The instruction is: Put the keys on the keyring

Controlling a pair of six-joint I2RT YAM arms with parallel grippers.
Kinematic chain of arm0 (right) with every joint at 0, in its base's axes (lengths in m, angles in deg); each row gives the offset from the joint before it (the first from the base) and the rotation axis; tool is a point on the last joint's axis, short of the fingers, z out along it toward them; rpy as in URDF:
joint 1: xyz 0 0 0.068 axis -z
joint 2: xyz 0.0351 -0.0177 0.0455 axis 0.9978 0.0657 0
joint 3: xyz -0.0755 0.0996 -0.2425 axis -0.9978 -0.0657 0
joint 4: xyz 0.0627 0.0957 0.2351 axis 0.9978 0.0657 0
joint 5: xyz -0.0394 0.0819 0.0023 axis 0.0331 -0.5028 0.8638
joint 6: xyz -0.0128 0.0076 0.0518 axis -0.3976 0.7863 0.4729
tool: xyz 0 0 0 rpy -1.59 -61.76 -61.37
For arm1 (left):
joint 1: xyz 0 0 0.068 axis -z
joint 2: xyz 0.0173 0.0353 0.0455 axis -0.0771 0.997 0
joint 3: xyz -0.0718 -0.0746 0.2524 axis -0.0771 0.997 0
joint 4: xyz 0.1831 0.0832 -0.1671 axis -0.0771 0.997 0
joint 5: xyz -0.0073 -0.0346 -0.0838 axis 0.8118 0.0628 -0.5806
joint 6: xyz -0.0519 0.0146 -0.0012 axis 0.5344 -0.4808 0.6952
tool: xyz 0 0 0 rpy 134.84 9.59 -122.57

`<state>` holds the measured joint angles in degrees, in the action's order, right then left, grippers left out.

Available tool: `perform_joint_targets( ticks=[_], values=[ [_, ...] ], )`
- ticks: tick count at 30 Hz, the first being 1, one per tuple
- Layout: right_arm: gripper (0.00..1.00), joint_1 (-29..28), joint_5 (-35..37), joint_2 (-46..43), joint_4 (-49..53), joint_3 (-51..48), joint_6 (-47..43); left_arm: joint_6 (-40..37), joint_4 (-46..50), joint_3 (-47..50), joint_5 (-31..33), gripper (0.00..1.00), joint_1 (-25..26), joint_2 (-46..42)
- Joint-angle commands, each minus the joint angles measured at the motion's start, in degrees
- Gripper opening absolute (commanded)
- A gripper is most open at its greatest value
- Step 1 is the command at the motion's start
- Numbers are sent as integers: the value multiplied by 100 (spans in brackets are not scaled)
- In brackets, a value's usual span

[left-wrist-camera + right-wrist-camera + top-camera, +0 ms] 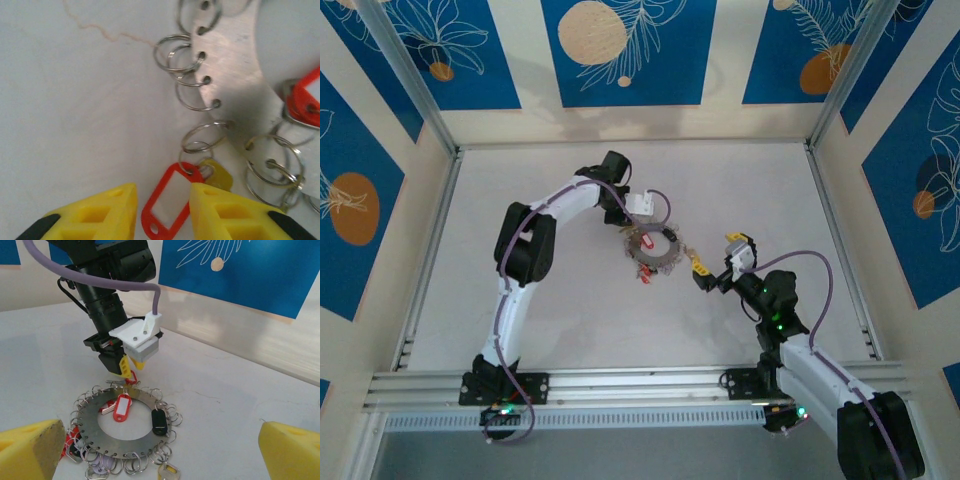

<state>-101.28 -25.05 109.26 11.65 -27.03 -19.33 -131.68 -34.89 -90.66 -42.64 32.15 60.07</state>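
Keyring [656,247] is lying flat on the white table [550,330], roughly mid-table, between the two grippers. It's reading as a flat grey plate with a hollow centre. Holes are running along its outer edge, and split rings [192,95] are hanging off most of them.

Left gripper [162,194] is pointing down at the ring's far fringe, as seen from the right wrist. Jaws are standing narrowly apart, not clamped. A red tag [167,204] is sitting in the gap between the yellow fingers [100,215], with a sliver of table showing between the tag and the finger on the left of that view. The other finger is overlapping the tag's edge; can't tell if it's touching. The tag is hanging from a small split ring, which is linking into a bigger one going through the plate edge. A yellowish tag [218,173] is lying just beside it, partly tucked under that same finger.

Right gripper [717,256] is hovering just right of the keyring, near but apart, jaws spread wide, gripping nothing. From its wrist camera the ring is sitting beyond and between its two fingers.

A second red tag [121,407] and a black tag [159,421] are lying inward across the plate. A red cluster [70,440] is bunching at the ring's near-left fringe, and a yellow tag [168,471] is sticking out at the near edge. Metal keys themselves are too small to separate from the rings.
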Motion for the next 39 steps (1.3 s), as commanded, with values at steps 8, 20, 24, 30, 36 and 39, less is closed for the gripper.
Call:
perform_joint_targets(
  ticks=[8, 20, 24, 30, 36, 39],
  values=[
    [99, -48, 230, 191, 63, 11, -28, 2848, -2358, 2572, -484, 100, -555, -2154],
    [99, 195, 1032, 611, -22, 102, 171, 4108, -4407, 6487, 1054, 100, -563, -5804],
    [99, 431, 952, 1115, -502, 123, 397, 4443, -4843, 7612, 2017, 100, -575, -7047],
    [99, 743, 903, 2033, -1200, 228, 552, 5087, -5465, 8955, 2856, 100, -703, -7983],
    [99, 1168, 733, 2812, -1632, 542, 773, 5357, -6326, 9380, 2350, 100, -1246, -7441],
    [99, 1367, 732, 3651, -2365, 644, 1028, 5492, -6731, 9386, 2147, 100, -1380, -6998]
  ],
)
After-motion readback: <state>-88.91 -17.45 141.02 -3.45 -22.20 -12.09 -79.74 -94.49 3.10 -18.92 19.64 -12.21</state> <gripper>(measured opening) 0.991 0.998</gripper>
